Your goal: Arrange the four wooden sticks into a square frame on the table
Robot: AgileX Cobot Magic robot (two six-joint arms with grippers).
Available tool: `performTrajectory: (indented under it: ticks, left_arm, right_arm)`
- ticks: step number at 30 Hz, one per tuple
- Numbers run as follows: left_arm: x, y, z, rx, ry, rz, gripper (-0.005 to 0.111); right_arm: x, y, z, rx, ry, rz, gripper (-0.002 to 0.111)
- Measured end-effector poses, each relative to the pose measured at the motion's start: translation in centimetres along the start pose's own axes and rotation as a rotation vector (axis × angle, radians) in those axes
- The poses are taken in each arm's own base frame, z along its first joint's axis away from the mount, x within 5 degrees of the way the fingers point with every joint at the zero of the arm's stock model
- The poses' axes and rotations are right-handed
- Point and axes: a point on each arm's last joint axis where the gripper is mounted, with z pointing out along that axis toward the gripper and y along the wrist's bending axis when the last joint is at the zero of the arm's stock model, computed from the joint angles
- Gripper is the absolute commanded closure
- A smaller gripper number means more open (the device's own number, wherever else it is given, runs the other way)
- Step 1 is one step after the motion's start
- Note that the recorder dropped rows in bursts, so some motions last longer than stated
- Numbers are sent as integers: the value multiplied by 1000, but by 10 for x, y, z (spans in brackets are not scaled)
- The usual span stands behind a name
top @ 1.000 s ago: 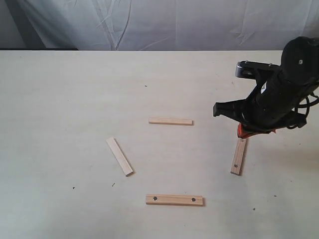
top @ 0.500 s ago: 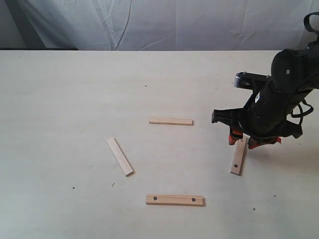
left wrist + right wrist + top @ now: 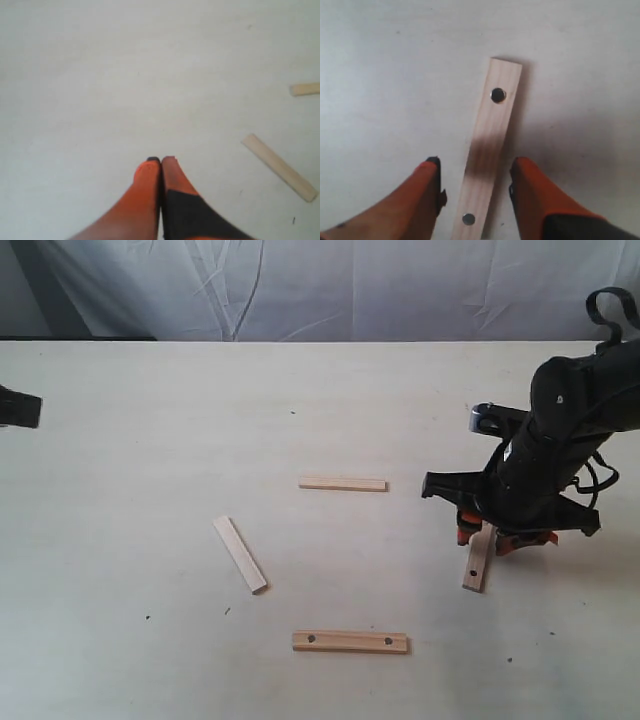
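Four wooden sticks lie apart on the table (image 3: 150,440); no square frame exists. A plain stick (image 3: 342,483) lies level in the middle. Another plain stick (image 3: 240,554) lies slanted at the left. A holed stick (image 3: 350,642) lies level near the front. The second holed stick (image 3: 477,560) (image 3: 487,150) lies at the right. My right gripper (image 3: 484,536) (image 3: 475,170) is open, low over that stick's far end, one orange finger on each side, apart from it. My left gripper (image 3: 161,160) is shut and empty above bare table; the slanted plain stick (image 3: 279,167) lies off to its side.
A white cloth backdrop (image 3: 330,285) hangs behind the table's far edge. A dark piece of the left arm (image 3: 18,407) shows at the left border. Another stick's end (image 3: 305,89) shows in the left wrist view.
My right gripper has come down and opened, so its fingers now straddle the far end of the right holed stick. A dark part of the left arm has entered at the left border.
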Motion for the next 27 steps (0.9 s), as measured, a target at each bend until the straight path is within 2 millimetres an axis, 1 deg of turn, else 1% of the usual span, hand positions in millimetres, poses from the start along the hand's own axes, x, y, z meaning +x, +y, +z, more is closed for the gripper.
performTrajectory:
  ticks: [4, 5, 7, 9, 11, 14, 17, 19, 21, 24, 27]
  left_arm:
    - [-3, -3, 35, 18, 144, -58, 107]
    - [-2, -4, 40, 28, 166, -76, 107]
    - [0, -7, 51, 53, 207, -114, 107]
    - [0, -9, 58, 71, 227, -145, 107]
    - [-1, -10, 62, 82, 223, -167, 107]
    - [-3, -11, 68, 88, 208, -182, 107]
    - [-5, -10, 78, 83, 196, -186, 107]
    - [-4, -10, 88, 79, 208, -188, 107]
    - [-1, -10, 102, 77, 244, -196, 107]
    - [7, -12, 125, 86, 312, -240, 107]
    - [13, -14, 141, 93, 360, -279, 107]
  right_arm:
    - [0, -1, 8, 10, 19, 5, 64]
    - [1, -1, 9, 13, 23, 7, 67]
    - [1, -1, 13, 18, 34, 10, 78]
    - [1, -2, 16, 22, 41, 11, 95]
    - [2, -2, 17, 24, 45, 11, 109]
    - [2, 0, 17, 25, 35, -8, 108]
    - [3, 10, 16, 13, 14, -42, 108]
    - [2, 22, 12, -2, 0, -82, 108]
    - [-3, 37, 3, -19, -15, -131, 108]
    - [-14, 65, -14, -56, -53, -189, 108]
    - [-25, 85, -20, -81, -73, -219, 108]
